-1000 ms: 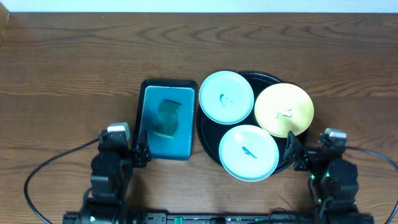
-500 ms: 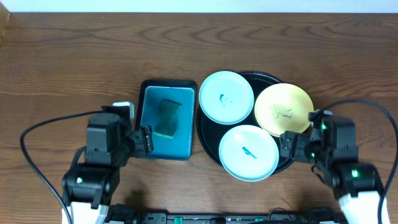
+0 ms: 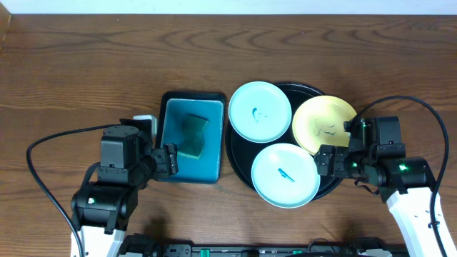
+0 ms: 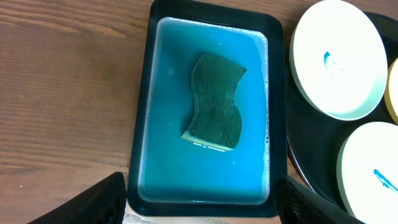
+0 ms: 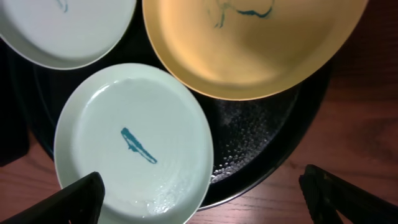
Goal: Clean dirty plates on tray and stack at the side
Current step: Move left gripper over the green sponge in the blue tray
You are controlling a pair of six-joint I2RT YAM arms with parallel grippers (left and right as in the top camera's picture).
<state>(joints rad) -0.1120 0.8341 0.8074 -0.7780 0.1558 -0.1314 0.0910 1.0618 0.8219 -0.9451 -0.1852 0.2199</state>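
Three plates lie on the round black tray point(image 3: 238, 152): a mint-blue plate point(image 3: 259, 111) at the back left, a pale yellow plate point(image 3: 325, 126) at the right, and a second mint-blue plate point(image 3: 285, 175) in front. Each carries a small dark smear. My left gripper point(image 3: 166, 159) stands open over the near left edge of the rectangular tray, empty. My right gripper point(image 3: 325, 160) is open beside the front plate point(image 5: 134, 143), above the round tray's point(image 5: 261, 143) near right rim. In the right wrist view its fingers point(image 5: 68, 202) straddle that plate's edge and the rim.
A rectangular black tray point(image 4: 144, 124) holds teal water and a dark green sponge point(image 4: 214, 102) lying in the middle. It sits just left of the round tray point(image 4: 311, 137). Cables loop from both arms across the wooden table point(image 3: 86, 78).
Both grippers have turned and shifted only slightly, the left at the rectangular tray, the right at the round tray. Both grippers stayed open. The plates and sponge have not moved.
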